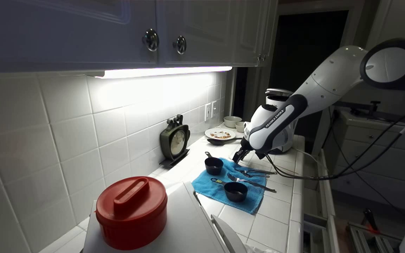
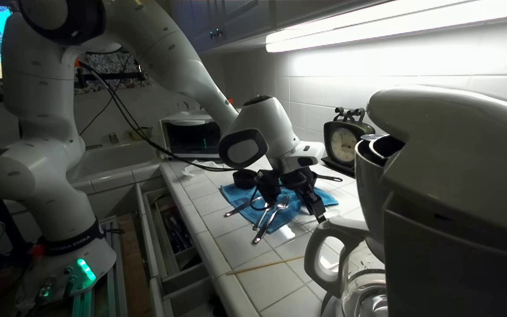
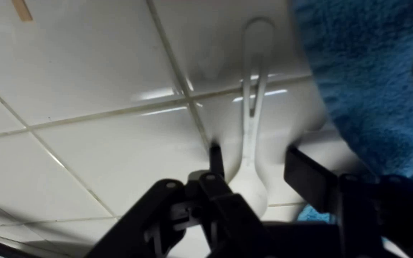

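A: What is biggest here?
B: The kitchen itself: panelled cabinets [image 1: 202, 31], a glossy tiled wall [image 1: 72, 140] lit by a strip light [image 1: 167, 72], and a counter [image 1: 280, 193] of square white tiles.

A: How does the arm [image 2: 178, 66] stand?
B: White and smooth-shelled, it rises from its base, bends sharply at the top, then slopes down over the counter, its far end low and slanted toward the tiles. An open drawer [image 2: 147, 233] lies between the base and the counter's edge.

A: And the middling things?
B: A pale, rounded appliance [image 2: 460, 176] with a clear glass jug [image 2: 363, 264]; a shiny red tub [image 1: 132, 214] with a bar handle on its lid; a green scale [image 1: 175, 138] with a round dial; a nubbly blue towel [image 1: 206, 188] bearing dark, round measuring cups [image 1: 213, 171], with metal cutlery [image 2: 267, 225] lying partly across it.

A: Is the gripper [image 3: 254, 154] clutching anything?
B: It's released: the black fingers [image 3: 308, 173] stand apart, one on each side of a smooth white spoon [image 3: 250, 143].

A: Where does that spoon lie?
B: On the tiles just beside the towel, its bowl toward the gripper and partly hidden, its slotted handle pointing away.
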### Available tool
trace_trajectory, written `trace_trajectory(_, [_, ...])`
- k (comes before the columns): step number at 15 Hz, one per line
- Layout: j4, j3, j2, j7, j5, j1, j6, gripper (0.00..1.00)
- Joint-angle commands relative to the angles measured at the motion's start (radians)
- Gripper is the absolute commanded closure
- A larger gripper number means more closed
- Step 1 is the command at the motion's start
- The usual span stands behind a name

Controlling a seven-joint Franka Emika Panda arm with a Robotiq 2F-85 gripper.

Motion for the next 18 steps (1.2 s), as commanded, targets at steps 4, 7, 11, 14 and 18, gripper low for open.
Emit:
trace_trajectory(4, [0.0,0.008,0.016,0.011,0.018,-0.009,0.036,0.94])
trace_trajectory(7, [0.0,0.004,0.012,0.013,0.017,-0.009,0.04,0.93])
trace_trajectory(11, [-0.028,0.01,-0.029,0.007,0.015,-0.008,0.035,0.93])
trace_trajectory(14, [-0.061,0.017,-0.08,-0.008,0.01,-0.006,0.026,0.94])
trace_trajectory(18, [-0.11,0.046,-0.142,-0.048,0.015,-0.02,0.018,0.94])
